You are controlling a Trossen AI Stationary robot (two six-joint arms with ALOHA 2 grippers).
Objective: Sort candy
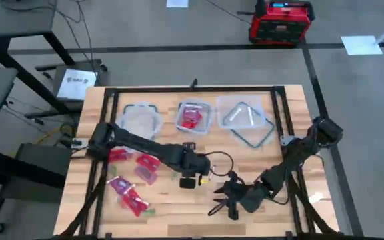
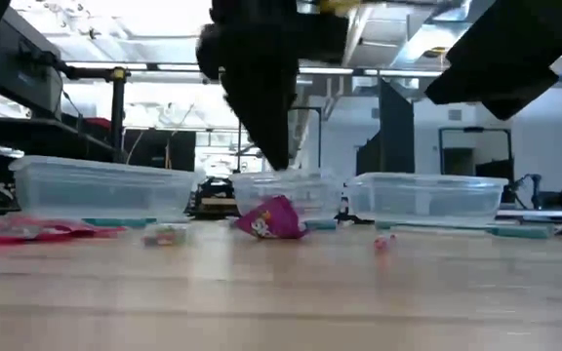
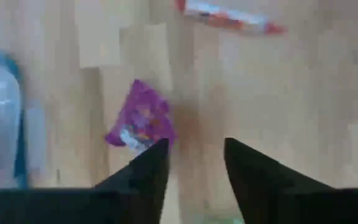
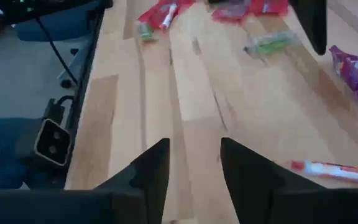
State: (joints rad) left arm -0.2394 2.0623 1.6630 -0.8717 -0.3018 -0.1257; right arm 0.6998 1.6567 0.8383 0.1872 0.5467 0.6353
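Three tubs line our wood table, candy scattered nearby (grey floor beyond). Left gripper hovers, jaws apart, over a purple piece; right gripper waits, also apart.

Left arm extends from the table's left edge toward the centre; the left gripper points down, fingers parted with a clear gap. Right arm reaches from the right edge toward the near-centre; the right gripper has fingers apart, holding nothing.

Left hand top cut off; purple candy blurred, print unreadable.
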